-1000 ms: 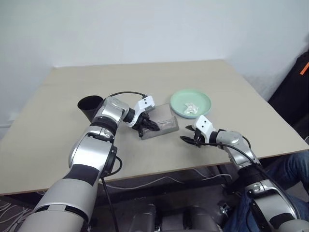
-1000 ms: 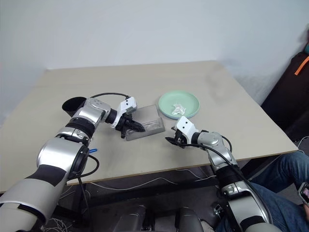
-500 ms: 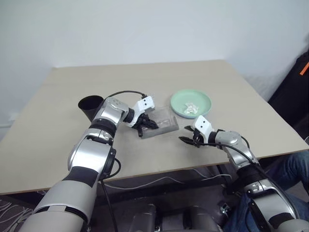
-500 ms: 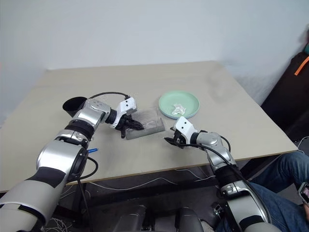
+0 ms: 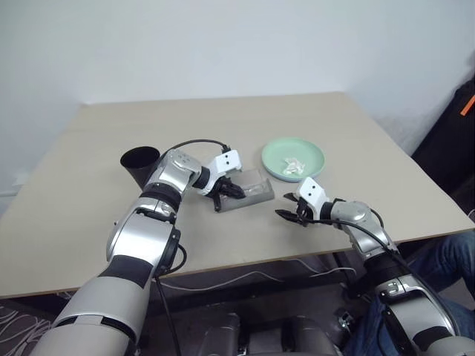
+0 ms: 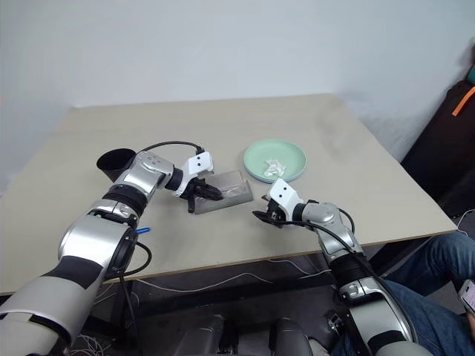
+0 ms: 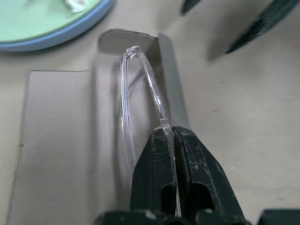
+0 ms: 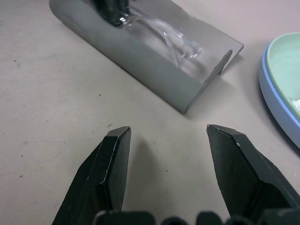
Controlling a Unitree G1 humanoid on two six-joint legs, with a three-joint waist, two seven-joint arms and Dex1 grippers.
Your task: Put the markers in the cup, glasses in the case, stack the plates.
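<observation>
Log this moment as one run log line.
left gripper: shut on glasses | glasses: in open case | right gripper: open, empty

My left claw (image 7: 172, 140) pinches the clear glasses (image 7: 140, 89) inside the open grey case (image 5: 249, 189); mint plate (image 5: 293, 158) sits stacked on blue, black cup (image 5: 139, 162) upright.

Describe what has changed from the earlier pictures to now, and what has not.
The left gripper, shut on the glasses, has rolled a little at the wrist while holding them in the open case. The right gripper stays open, apart from the case. The stacked plates and the cup have not moved.
</observation>
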